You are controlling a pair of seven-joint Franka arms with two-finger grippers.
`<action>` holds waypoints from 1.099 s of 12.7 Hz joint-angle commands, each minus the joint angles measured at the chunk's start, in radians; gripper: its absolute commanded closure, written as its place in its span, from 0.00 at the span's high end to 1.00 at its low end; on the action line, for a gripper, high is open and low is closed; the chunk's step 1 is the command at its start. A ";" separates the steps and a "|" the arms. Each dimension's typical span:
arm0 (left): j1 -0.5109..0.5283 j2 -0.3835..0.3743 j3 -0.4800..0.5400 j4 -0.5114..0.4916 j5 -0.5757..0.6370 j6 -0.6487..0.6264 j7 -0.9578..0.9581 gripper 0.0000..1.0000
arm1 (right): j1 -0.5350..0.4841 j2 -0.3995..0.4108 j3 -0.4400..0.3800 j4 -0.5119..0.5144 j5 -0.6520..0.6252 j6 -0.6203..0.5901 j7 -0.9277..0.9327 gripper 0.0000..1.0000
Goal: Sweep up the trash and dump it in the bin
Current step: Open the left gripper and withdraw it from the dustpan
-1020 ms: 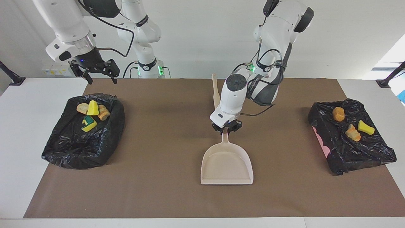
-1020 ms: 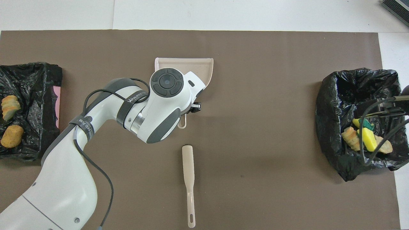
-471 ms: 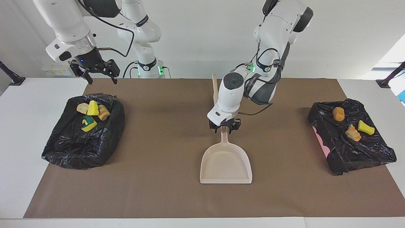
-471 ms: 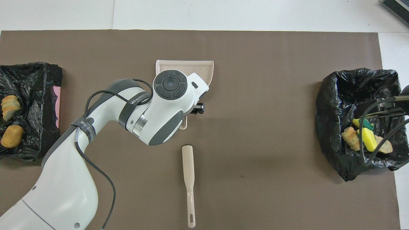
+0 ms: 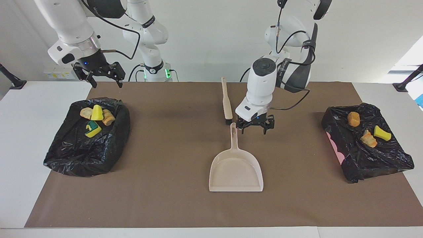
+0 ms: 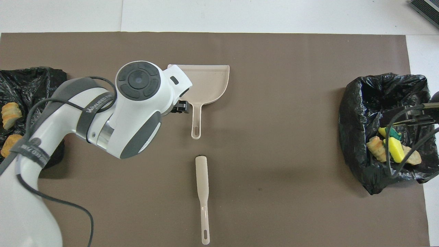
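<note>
Four pieces of trash [image 5: 95, 119] lie in the bin [image 5: 86, 137] at the right arm's end of the desk [image 5: 185, 205]; no clear long axis. Both the left end effector [image 5: 253, 127], beside the dustpan [image 5: 236, 165] handle, and the right end effector [image 5: 100, 77], above the bin, gape empty.

Seven small trash scraps, split betw. two black plastic-lined bins.

Four bunched in black bag-lined bin [image 5: 86, 138] at right arm's end: tan bread-like lump [image 5: 86, 113], bright yellow sponge wedge [image 5: 97, 113] propped upright, orange-brown bread-like lump [image 5: 108, 117], green-backed yellow sponge chunk [image 5: 93, 129] lying just farther from robots.

Three spread apart on black bag-covered bin [image 5: 370, 148] at left arm's end: orange-brown rounded lump [image 5: 353, 119] nearest robots, orange flaky lump [image 5: 368, 138], yellow sponge piece [image 5: 382, 133] beside it.
</note>
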 commanded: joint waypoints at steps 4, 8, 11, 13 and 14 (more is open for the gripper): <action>0.047 -0.256 0.187 -0.058 -0.199 -0.165 0.358 1.00 | -0.005 0.005 0.005 0.010 0.017 -0.007 0.014 1.00; 0.098 -0.287 0.261 0.092 -0.200 -0.341 0.497 1.00 | -0.005 0.005 0.003 0.010 0.017 -0.010 0.014 1.00; 0.146 -0.283 0.262 0.172 -0.210 -0.440 0.552 1.00 | -0.005 0.005 0.005 0.010 0.020 -0.011 0.012 1.00; 0.163 -0.283 0.279 0.184 -0.270 -0.474 0.552 1.00 | -0.005 0.005 0.005 0.010 0.020 -0.013 0.011 1.00; 0.169 -0.286 0.284 0.184 -0.282 -0.492 0.554 1.00 | -0.005 0.005 0.005 0.009 0.020 -0.013 0.009 1.00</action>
